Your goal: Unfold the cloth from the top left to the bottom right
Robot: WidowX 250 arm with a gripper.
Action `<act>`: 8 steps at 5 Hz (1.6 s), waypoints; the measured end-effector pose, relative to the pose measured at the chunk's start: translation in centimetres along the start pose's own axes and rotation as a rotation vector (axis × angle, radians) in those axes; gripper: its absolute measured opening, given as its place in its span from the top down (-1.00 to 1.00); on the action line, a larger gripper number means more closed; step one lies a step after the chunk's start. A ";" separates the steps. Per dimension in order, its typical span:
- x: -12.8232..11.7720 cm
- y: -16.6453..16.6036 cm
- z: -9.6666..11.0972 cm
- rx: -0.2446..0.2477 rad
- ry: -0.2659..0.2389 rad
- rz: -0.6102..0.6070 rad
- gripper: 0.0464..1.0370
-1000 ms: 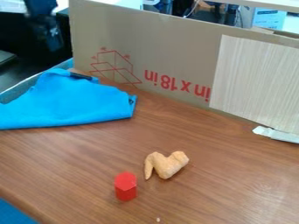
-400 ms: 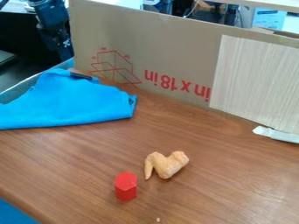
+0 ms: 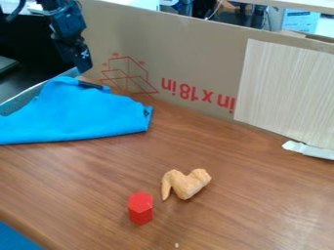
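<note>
The black gripper hangs at the upper left of the camera view, just above the top corner of the cloth and in front of the cardboard's left end. The blue cloth lies folded and bunched at the left of the table, its upper part raised in a peak against the left rim, with a dark tag near its top and a small dark mark at its right corner.
A red hexagonal block stands on the wooden table at lower centre, beside a toy chicken wing. A cardboard panel walls off the back. White torn paper lies by its base at right.
The arm and gripper have come in from the upper left, moving right and down toward the cloth's top corner. The cloth, block and chicken wing have not moved.
</note>
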State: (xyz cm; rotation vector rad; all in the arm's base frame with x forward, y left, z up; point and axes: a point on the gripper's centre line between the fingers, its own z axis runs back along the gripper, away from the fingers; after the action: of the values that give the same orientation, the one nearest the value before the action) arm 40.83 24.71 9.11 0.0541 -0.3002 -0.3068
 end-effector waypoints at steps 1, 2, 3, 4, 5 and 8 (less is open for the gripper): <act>0.1 -0.1 -1.3 -0.003 0.002 0.022 -0.93; 0.2 -0.6 -2.2 0.005 0.013 0.020 -0.93; 0.0 -0.9 -3.1 0.026 0.025 0.019 -0.77; -0.4 -1.1 -4.4 0.017 0.044 0.037 -0.26; -0.4 -0.9 -4.5 0.029 0.045 0.040 0.31; -0.8 -2.3 -1.0 -0.077 -0.042 0.034 0.98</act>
State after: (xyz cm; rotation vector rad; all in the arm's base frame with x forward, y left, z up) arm 39.73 22.82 7.66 -0.0330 -0.3300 -0.2853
